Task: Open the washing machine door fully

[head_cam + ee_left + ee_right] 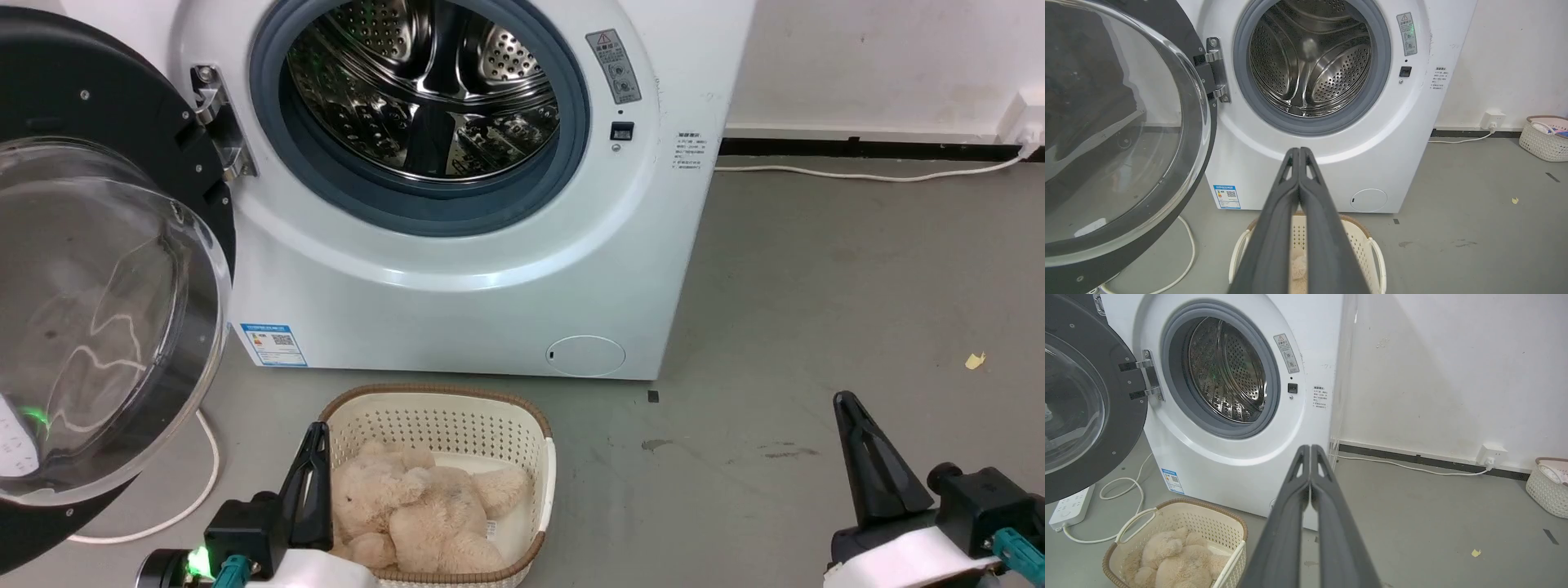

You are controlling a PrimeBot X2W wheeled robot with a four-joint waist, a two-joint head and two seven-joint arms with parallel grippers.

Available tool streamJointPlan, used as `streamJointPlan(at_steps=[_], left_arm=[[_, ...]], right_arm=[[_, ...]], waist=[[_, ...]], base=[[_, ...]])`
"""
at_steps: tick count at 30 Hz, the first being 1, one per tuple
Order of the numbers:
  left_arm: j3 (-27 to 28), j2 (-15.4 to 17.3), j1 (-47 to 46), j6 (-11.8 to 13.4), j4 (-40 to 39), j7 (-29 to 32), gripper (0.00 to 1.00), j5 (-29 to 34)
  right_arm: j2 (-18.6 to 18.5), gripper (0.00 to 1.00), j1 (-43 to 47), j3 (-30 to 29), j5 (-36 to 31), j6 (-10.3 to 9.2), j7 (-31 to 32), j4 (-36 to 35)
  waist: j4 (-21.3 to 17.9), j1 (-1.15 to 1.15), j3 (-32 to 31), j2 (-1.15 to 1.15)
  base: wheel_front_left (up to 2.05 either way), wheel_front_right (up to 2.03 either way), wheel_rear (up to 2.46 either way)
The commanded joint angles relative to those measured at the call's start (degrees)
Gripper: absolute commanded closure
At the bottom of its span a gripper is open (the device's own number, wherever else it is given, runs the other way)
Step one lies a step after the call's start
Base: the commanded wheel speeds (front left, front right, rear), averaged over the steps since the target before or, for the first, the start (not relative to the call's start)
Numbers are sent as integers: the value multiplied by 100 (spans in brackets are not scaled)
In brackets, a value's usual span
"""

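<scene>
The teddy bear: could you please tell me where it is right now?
The teddy bear lies in the cream basket on the floor before the washing machine, bottom centre-left of the head view, beside the left gripper.

The left gripper (pixel 318 429) is pressed closed and empty, its two long dark fingers (pixel 1274 237) lying flat against each other, pointing up and ahead from a black wrist block (pixel 245 531) with a green light (pixel 198 562) just behind. The right gripper (pixel 846 400) matches it, closed and empty, tips leaning slightly toward the left one, a white forearm (pixel 906 562) behind.
</scene>
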Motion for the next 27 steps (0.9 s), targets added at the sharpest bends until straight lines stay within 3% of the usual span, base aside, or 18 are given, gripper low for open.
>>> streamJointPlan(at_steps=[1,27], left_arm=[[11,-34,-93,-37,-8,39,100,55],[132,-67,-187,-133,-14,390,100,218]], right_arm=[[7,100,-65,18,-35,2,38,27],[11,100,-121,129,-99,3,391,96]], waist=[[-2,0,-1,0],[-57,0,-21,0]], base=[[0,0,0],[0,0,0]])
